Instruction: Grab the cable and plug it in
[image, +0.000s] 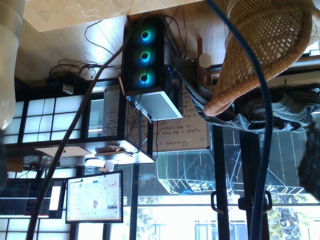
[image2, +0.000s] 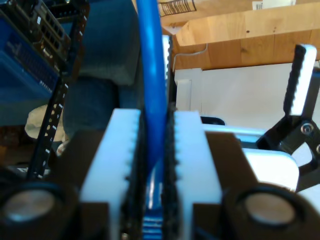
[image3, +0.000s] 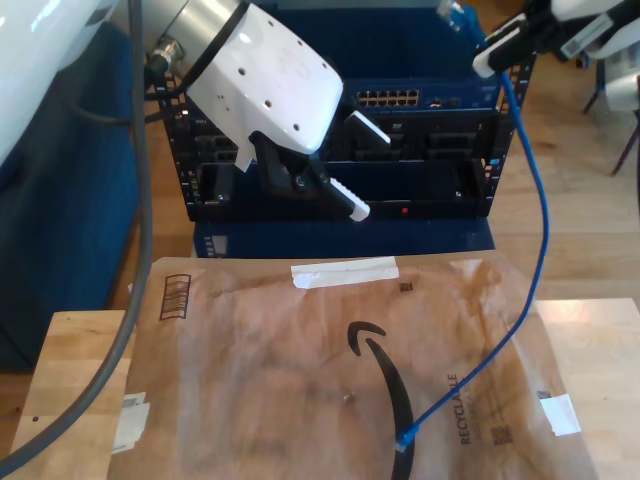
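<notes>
Clamping the cable (image2: 152, 90) between its white toothed pads (image2: 117, 155), my second gripper (image3: 497, 48) hangs at the exterior view's upper right, just above the black rack (image3: 340, 150). From it the cable drops in a free arc to a plug (image3: 404, 440) lying on the brown paper (image3: 300, 370). My first gripper (image3: 350, 165), fingers spread wide and empty, hovers before the rack's front edge.
</notes>
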